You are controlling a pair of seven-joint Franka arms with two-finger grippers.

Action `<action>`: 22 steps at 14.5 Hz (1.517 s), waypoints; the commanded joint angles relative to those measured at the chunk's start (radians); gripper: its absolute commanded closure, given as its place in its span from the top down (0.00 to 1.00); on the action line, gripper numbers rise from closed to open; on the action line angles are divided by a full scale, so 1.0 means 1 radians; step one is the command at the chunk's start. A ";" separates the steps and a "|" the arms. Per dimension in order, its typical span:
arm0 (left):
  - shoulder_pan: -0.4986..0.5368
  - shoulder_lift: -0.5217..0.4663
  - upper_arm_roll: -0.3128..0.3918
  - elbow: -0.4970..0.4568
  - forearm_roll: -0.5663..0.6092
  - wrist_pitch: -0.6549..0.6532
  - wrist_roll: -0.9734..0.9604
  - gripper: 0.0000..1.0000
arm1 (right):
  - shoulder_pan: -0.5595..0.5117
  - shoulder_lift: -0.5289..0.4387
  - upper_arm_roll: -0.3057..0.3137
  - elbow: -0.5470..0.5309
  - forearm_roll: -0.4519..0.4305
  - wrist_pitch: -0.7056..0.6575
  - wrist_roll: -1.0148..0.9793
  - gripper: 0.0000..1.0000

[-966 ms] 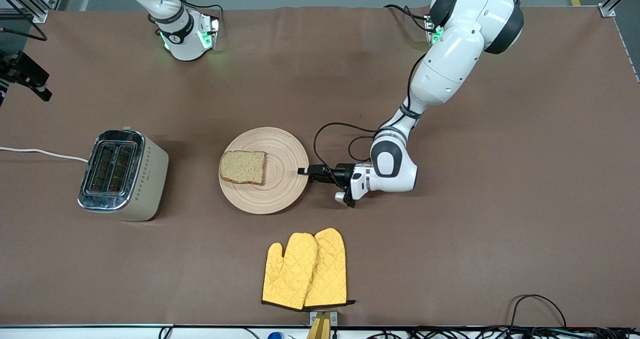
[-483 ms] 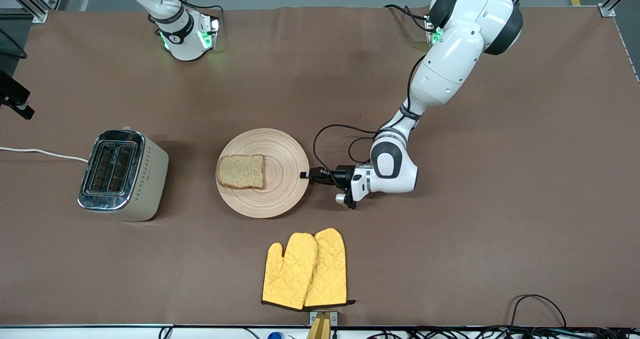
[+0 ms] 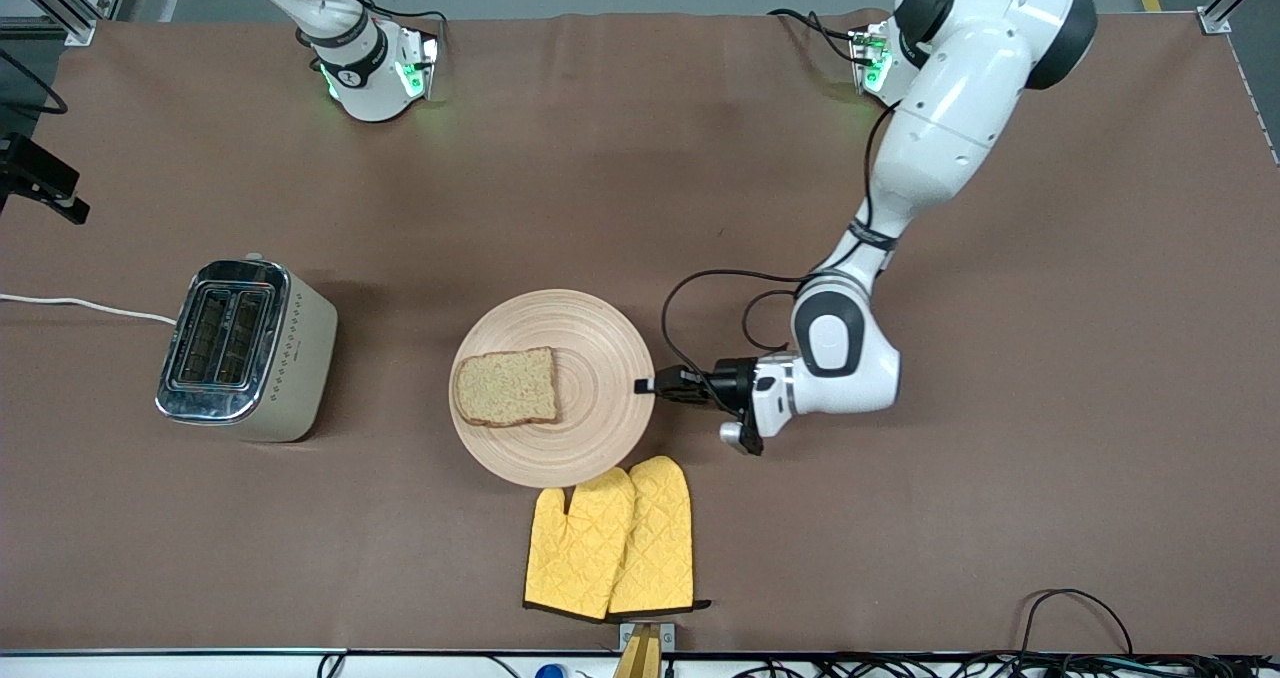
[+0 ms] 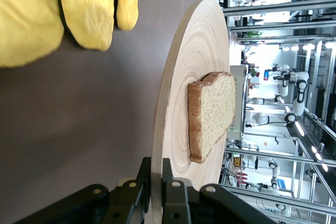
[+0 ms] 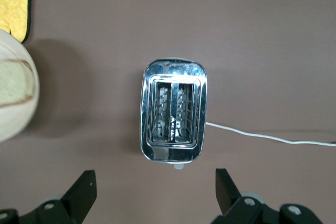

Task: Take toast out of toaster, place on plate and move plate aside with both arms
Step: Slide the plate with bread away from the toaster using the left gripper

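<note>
The round beige wooden plate point(image 3: 590, 358) is at the middle of the table, with the slice of toast point(image 3: 506, 386) lying flat on the part toward the right arm's end. My left gripper point(image 3: 645, 386) is shut on the plate's rim at the side toward the left arm's end. The left wrist view shows its jaws point(image 4: 156, 169) clamped on the rim of the plate point(image 4: 176, 103), with the toast point(image 4: 212, 114) on it. My right gripper point(image 5: 155, 182) is wide open and empty, high over the toaster point(image 5: 173, 116). The plate's edge point(image 5: 16, 114) shows in that view too.
The silver and cream toaster point(image 3: 245, 350) stands toward the right arm's end, its white cord point(image 3: 80, 305) running off the table. A pair of yellow oven mitts point(image 3: 610, 543) lies nearer the front camera than the plate, tips at the plate's edge. They also show in the left wrist view point(image 4: 63, 9).
My left gripper has carried the plate with the toast toward the front camera and toward the left arm's end, up to the mitts' tips. The toaster and mitts have not moved.
</note>
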 commanded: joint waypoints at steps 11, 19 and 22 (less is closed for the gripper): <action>0.454 -0.061 -0.008 -0.029 0.309 -0.455 0.052 0.00 | 0.029 0.019 0.000 0.015 0.023 -0.112 0.099 1.00; 0.744 0.005 -0.001 -0.033 0.504 -0.546 0.246 0.00 | 0.029 0.022 0.000 0.012 0.034 -0.112 0.099 1.00; 0.830 0.025 -0.001 -0.030 0.597 -0.547 0.281 0.00 | 0.028 0.022 0.000 0.012 0.044 -0.115 0.099 1.00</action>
